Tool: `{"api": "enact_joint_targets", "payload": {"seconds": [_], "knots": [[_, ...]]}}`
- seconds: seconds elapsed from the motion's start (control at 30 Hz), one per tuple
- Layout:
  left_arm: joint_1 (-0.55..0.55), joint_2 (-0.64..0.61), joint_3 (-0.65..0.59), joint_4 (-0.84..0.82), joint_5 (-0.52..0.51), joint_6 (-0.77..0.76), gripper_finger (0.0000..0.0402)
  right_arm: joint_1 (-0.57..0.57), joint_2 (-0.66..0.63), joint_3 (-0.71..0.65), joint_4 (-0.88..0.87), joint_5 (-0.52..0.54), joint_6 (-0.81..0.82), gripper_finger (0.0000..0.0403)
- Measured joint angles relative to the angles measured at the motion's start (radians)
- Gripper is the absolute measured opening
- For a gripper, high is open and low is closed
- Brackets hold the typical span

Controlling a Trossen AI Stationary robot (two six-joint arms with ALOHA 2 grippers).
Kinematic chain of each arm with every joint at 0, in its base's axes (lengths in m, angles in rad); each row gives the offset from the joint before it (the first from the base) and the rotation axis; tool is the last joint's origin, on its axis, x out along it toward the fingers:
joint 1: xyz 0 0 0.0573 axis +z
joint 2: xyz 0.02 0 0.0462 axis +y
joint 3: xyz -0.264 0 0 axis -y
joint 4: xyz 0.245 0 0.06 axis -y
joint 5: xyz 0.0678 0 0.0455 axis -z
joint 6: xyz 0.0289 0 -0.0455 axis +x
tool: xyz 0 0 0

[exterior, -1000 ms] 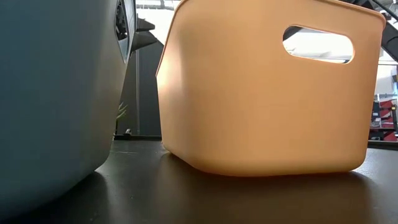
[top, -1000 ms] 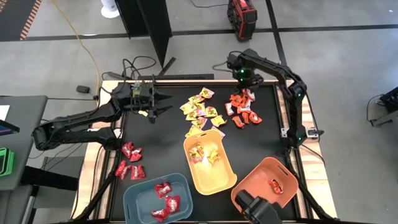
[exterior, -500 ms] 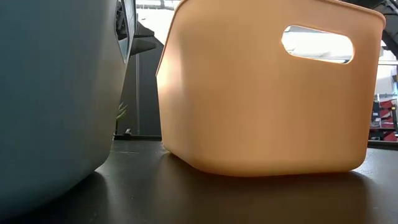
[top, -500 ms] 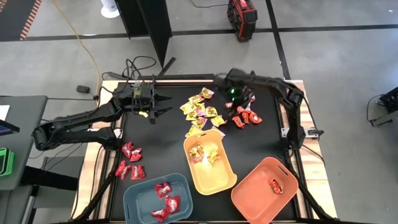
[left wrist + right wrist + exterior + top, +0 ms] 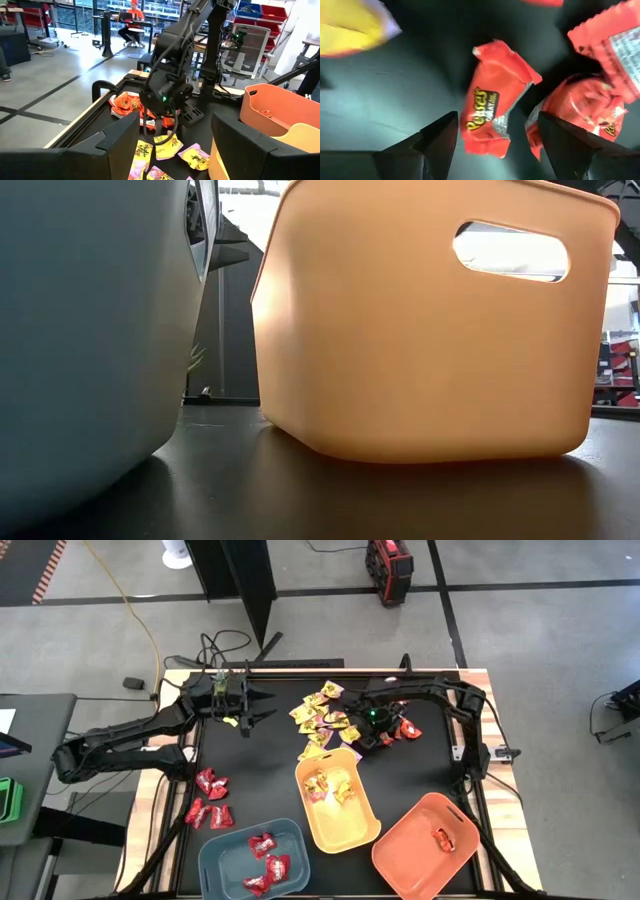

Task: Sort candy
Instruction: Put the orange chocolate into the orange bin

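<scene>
Right gripper [image 5: 492, 137] low over an orange-red candy [image 5: 492, 112] at the worktop's far right, fingers wide, straddling it. Left gripper [image 5: 262, 710] waiting far left, fingers spread, empty. Risk of pinching the touching neighbour wrapper [image 5: 580, 112] too.

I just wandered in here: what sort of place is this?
Probably a robotics lab or workshop: a second robot arm works a candy table, red storage bins line the back, and a person sits at a desk.

Black table [image 5: 260, 770]: yellow candy [image 5: 322, 718] and orange-red candy [image 5: 405, 727] beside right gripper [image 5: 362, 735]; red candy [image 5: 208, 798]; blue-grey bin [image 5: 215, 858], yellow bin [image 5: 352, 832], orange bin [image 5: 412, 852].
</scene>
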Motion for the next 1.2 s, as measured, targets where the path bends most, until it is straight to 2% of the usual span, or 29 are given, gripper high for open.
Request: {"api": "enact_joint_targets", "payload": {"seconds": [0.17, 0.3, 0.4, 0.6, 0.63, 0.77, 0.97, 1.1, 1.2], "knots": [[0.0, 0.0, 0.0, 0.0, 0.0, 0.0, 0.0241, 0.012, -0.004, -0.042, 0.078, 0.0, 0.0, 0.0287], [0.0, 0.0, 0.0, 0.0, 0.0, 0.001, 0.0241, 0.025, -0.004, -0.042, 0.095, 0.0, -0.002, 0.0257], [0.0, 0.0, 0.0, 0.0, 0.0, 0.004, 0.0241, 0.035, -0.003, -0.043, 0.102, -0.001, -0.006, 0.02], [0.0, 0.0, 0.0, 0.0, 0.0, 0.004, 0.0241, 0.05, -0.004, -0.042, 0.108, -0.001, -0.002, 0.004], [0.0, 0.0, 0.0, -0.001, 0.0, 0.004, 0.0241, 0.053, -0.008, -0.043, 0.107, -0.001, -0.002, 0.0023], [0.0, 0.0, 0.0, -0.003, 0.0, 0.004, 0.0241, 0.06, -0.044, -0.031, 0.106, 0.003, 0.006, 0.0018], [0.0, 0.0, 0.0, -0.003, -0.001, 0.005, 0.0241, 0.1, -0.186, 0.026, 0.05, 0.028, 0.011, 0.0008], [0.0, 0.0, 0.0, -0.016, -0.002, 0.029, 0.0241, 0.179, -0.331, 0.032, 0.038, 0.029, -0.049, 0.0007], [0.0, 0.001, 0.0, -0.037, -0.008, 0.061, 0.0241, 0.26, -0.422, 0.002, 0.04, 0.034, -0.017, 0.0007]]}}
